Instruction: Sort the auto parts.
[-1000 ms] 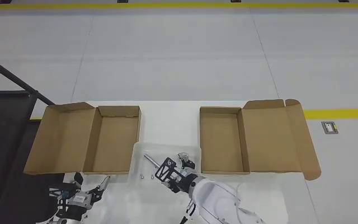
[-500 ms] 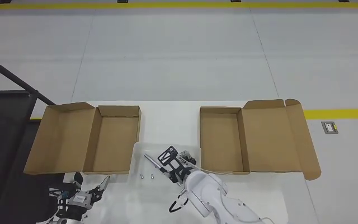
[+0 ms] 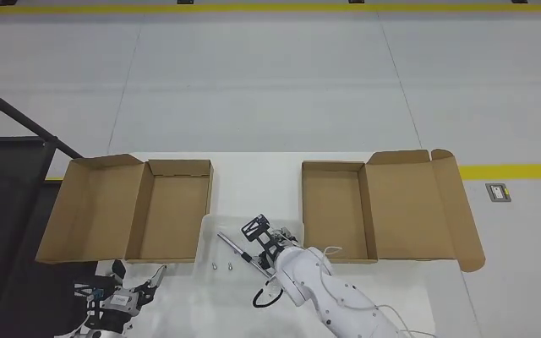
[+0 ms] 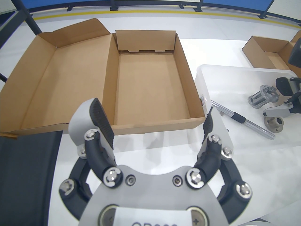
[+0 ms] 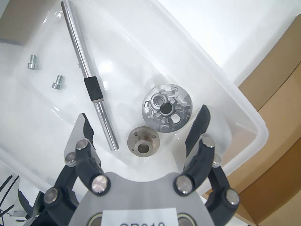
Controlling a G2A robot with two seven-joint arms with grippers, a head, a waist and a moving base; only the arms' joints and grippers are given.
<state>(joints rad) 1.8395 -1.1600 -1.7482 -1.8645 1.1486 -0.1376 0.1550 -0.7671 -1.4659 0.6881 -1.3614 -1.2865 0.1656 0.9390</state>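
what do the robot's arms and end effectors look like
The left end effector and right end effector each have silver plates, black linkages, shiny screws, black ribbed pads and a white printed label. The right arm is glossy white with a thin black cable.

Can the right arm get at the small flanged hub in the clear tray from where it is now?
Probably yes. The right gripper hangs open well above the hub, and nothing covers it. The rod and the larger slotted wheel lie close on either side, so finger room looks tight.
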